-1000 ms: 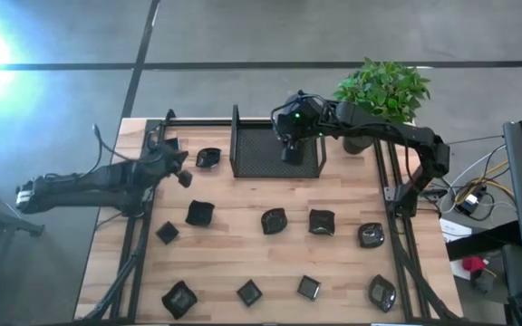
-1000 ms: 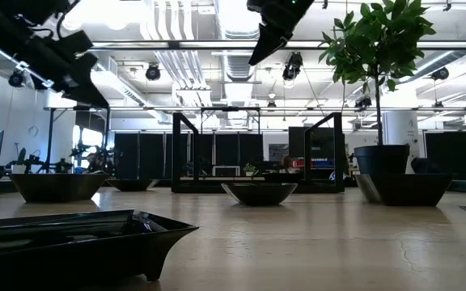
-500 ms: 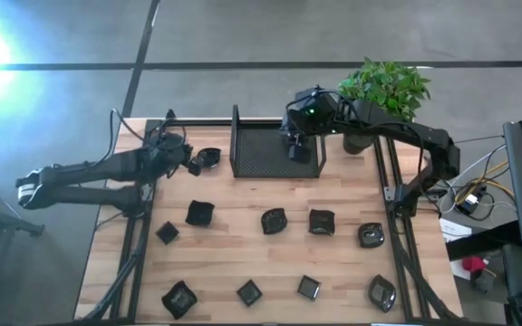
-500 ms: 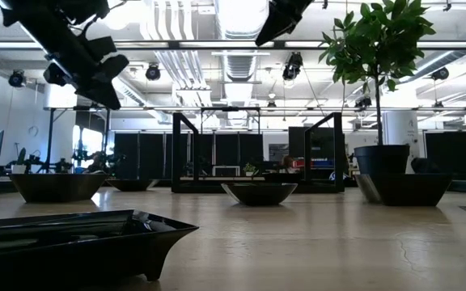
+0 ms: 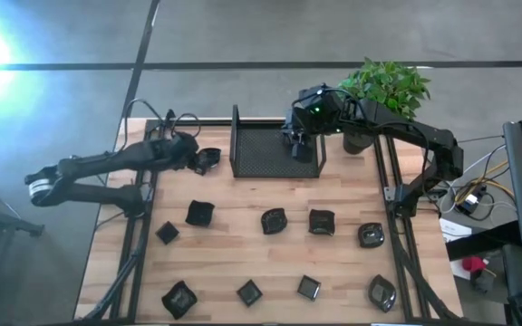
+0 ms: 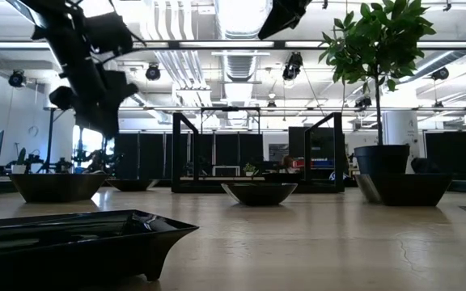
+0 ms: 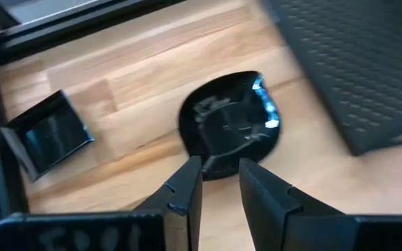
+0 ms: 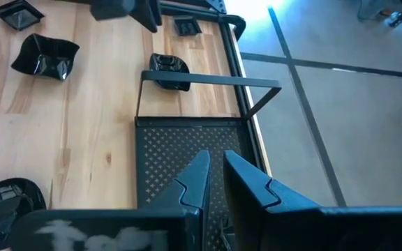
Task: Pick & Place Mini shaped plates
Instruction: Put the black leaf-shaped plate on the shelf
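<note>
Several small glossy black plates lie flat on the wooden table, among them a row [image 5: 274, 220] across the middle and another [image 5: 249, 292] near the front edge. A rounded plate [image 5: 208, 158] [image 7: 229, 122] lies just left of the black mesh tray [image 5: 261, 156]. My left gripper [image 5: 194, 159] [image 7: 220, 171] hovers above this plate's near rim, its fingers a narrow gap apart and touching nothing. In the low view it [image 6: 95, 121] hangs well above the tabletop. My right gripper [image 5: 299, 148] [image 8: 217, 164] is nearly shut on something dark over the tray's right part.
A small square plate [image 7: 47, 132] sits by the table's far-left corner, behind the left gripper. A potted plant [image 5: 381, 91] stands right of the tray, close to the right arm. The tray's upright wire frame [image 8: 208, 80] rises at its left end. Bare wood [image 5: 243, 254] separates the plate rows.
My left arm has swung toward the table's right and come down, ending over the rounded plate beside the tray. My right gripper has drifted a little to the right over the tray. No plate has moved.
</note>
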Motion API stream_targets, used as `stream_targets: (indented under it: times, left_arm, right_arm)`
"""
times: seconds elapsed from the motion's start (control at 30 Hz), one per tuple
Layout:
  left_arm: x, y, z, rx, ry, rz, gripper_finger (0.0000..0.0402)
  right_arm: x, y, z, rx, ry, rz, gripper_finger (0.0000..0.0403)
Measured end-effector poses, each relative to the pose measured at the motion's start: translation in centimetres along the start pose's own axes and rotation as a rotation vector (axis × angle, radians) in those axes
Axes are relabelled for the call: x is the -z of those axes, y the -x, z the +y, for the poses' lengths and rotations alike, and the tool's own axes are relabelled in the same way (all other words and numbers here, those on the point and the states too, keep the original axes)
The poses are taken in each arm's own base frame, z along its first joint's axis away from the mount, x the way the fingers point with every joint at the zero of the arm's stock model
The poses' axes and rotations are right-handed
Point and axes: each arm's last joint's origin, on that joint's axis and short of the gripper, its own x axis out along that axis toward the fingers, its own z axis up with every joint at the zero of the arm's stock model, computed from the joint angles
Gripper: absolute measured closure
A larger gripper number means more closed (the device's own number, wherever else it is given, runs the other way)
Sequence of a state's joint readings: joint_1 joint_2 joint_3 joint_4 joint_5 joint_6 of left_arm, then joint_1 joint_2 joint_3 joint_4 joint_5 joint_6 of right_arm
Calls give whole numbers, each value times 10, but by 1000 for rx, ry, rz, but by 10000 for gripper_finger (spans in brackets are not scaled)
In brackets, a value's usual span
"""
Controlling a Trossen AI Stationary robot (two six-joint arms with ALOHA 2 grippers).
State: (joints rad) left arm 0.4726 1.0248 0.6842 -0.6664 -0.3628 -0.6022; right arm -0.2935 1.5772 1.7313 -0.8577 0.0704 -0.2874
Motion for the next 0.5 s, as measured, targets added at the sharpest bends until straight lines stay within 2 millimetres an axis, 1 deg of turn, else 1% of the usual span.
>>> stream_targets:
  times: [0.2, 0.5]
  left_arm:
    - [-5, -22, 6, -84, -1, 55, 312]
    - [-8, -58, 0, -123, -22, 98, 313]
  right_arm:
    - [0, 0, 0, 0, 0, -1, 364]
    - [0, 0, 0, 0, 0, 0, 364]
